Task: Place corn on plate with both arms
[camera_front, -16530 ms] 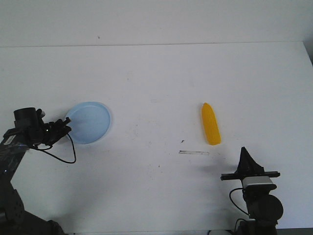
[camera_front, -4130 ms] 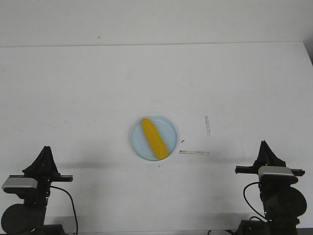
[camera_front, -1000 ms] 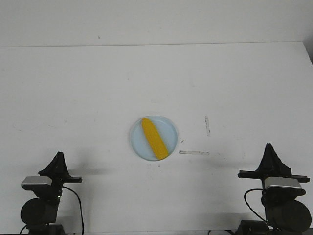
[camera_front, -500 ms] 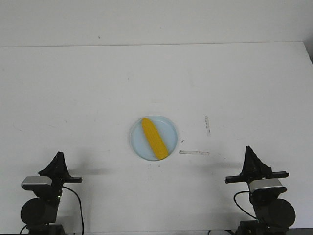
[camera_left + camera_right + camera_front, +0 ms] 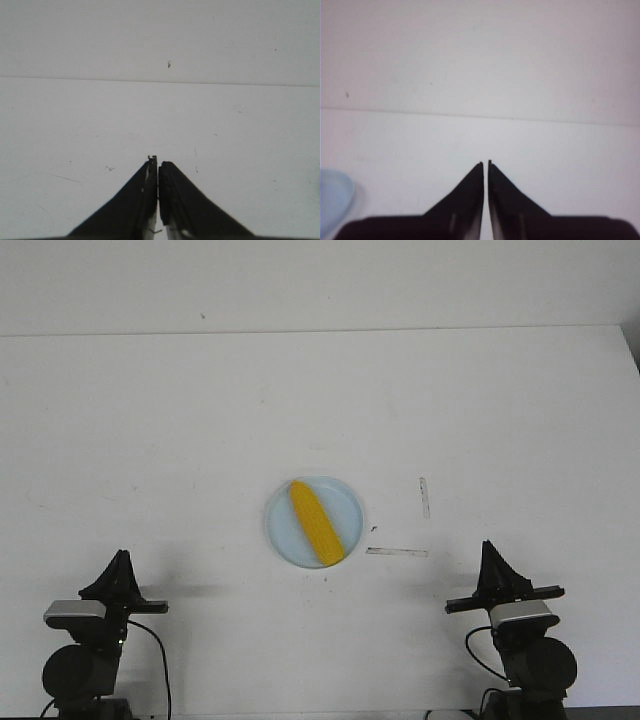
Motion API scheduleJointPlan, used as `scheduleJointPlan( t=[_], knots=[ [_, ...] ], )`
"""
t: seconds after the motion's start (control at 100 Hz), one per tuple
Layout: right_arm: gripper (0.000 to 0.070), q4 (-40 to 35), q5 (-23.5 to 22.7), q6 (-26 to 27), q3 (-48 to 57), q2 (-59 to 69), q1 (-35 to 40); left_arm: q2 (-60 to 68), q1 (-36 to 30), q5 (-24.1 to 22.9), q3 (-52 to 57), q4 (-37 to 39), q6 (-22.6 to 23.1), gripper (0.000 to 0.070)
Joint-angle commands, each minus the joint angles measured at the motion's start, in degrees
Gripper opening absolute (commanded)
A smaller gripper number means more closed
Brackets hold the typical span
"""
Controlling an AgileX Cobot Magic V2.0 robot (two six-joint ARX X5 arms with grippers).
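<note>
on the white table [image 5: 150,420], mid-front, the plate [image 5: 282,530] is holding the corn [image 5: 316,522] diagonally. both arms are sitting well apart from it, left gripper [image 5: 158,167] & right gripper [image 5: 486,167] pinched closed, empty. risk looks low: only a stray arm sweep could be knocking the plate.

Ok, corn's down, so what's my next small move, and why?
Probably none beyond parking: the corn lies inside the plate, and the left gripper and right gripper are shut, empty and well clear. I'd just settle the right arm.
</note>
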Motion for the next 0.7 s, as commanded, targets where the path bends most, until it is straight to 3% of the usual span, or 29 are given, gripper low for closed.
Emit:
scheduleJointPlan(
  t=[0.0,0.69],
  knots=[
    [0.0015,0.76,0.04,0.37,-0.07,-0.04,0.09,-0.09,0.09,0.02,-1.18,1.03,-0.33,0.0002],
    [0.0015,4.09,4.13,0.33,-0.07,-0.04,-0.31,-0.09,0.09,0.02,-1.18,0.98,-0.33,0.0002]
  ],
)
